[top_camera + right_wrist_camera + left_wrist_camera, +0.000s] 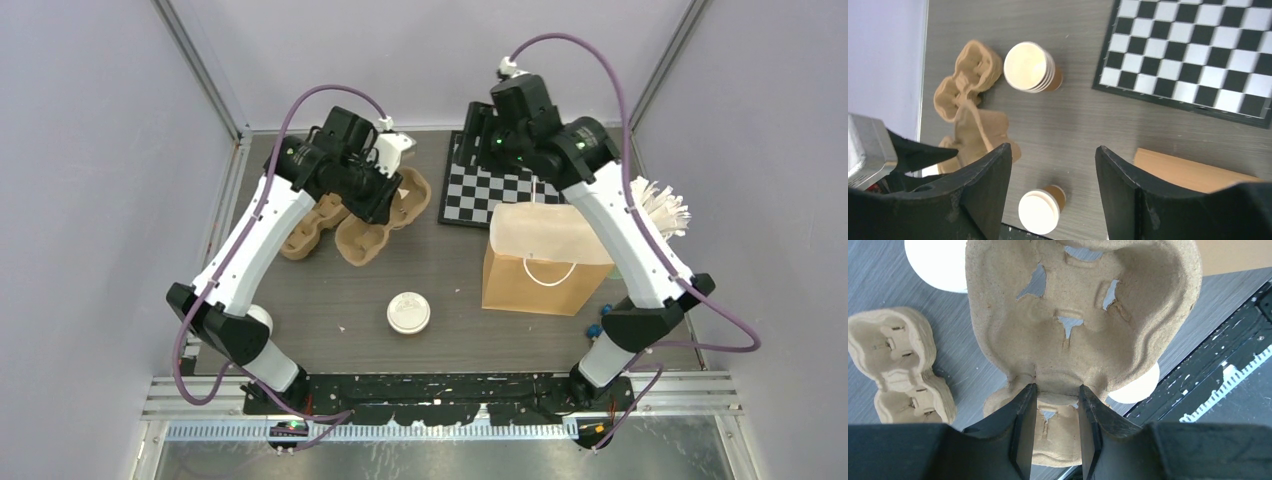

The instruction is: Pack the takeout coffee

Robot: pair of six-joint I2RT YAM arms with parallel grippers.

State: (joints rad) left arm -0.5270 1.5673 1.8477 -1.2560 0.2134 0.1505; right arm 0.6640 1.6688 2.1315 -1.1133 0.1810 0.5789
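Observation:
The takeout coffee, a tan cup with a white lid, stands upright at the front middle of the table. It shows low in the right wrist view, and its lid edge peeks out in the left wrist view. My left gripper is at the back left, shut on the middle ridge of a pulp cup carrier and holding it off the table; its fingertips pinch that ridge. My right gripper hovers high at the back, open and empty. The brown paper bag stands at the right.
More pulp carriers lie at the back left, also in the left wrist view. A stack of lidless tan cups stands beside a chessboard. White stirrers sit at the right edge. A black rail runs along the front.

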